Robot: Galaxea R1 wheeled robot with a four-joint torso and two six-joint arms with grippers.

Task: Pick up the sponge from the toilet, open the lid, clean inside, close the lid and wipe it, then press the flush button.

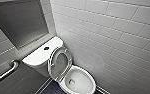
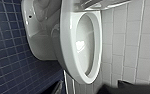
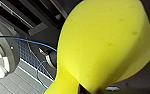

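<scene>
1. Head view: white shiny toilet [image 1: 89, 75] in the corner, right beside a white tiled wall [image 1: 116, 37].
2. White smooth oval lid [image 1: 59, 62] up, leaning back against the boxy white tank [image 1: 37, 57].
3. Small round dark flush button [image 1: 46, 48] in the middle of the flat tank top.
4. Big grey hollow in the wall [image 1: 18, 22] above the tank, and a shiny metal grab bar [image 1: 6, 72] lower down on that same wall.
5. Dark blue floor of small tiles [image 1: 52, 88] around the foot of the toilet.
6. Left wrist view: open bowl seen from close up, next to the white wall and above the blue floor. Left gripper [image 2: 116, 87] just a dark shape at the edge; can't tell if open or closed.
7. Right wrist view: small bright yellow sponge with rounded ends [image 3: 101, 45], very close and big. Right gripper [image 3: 79, 90] closed on the narrow middle of the sponge, pinching it thin.
8. Thin blue cable [image 3: 36, 43] behind the sponge.
</scene>
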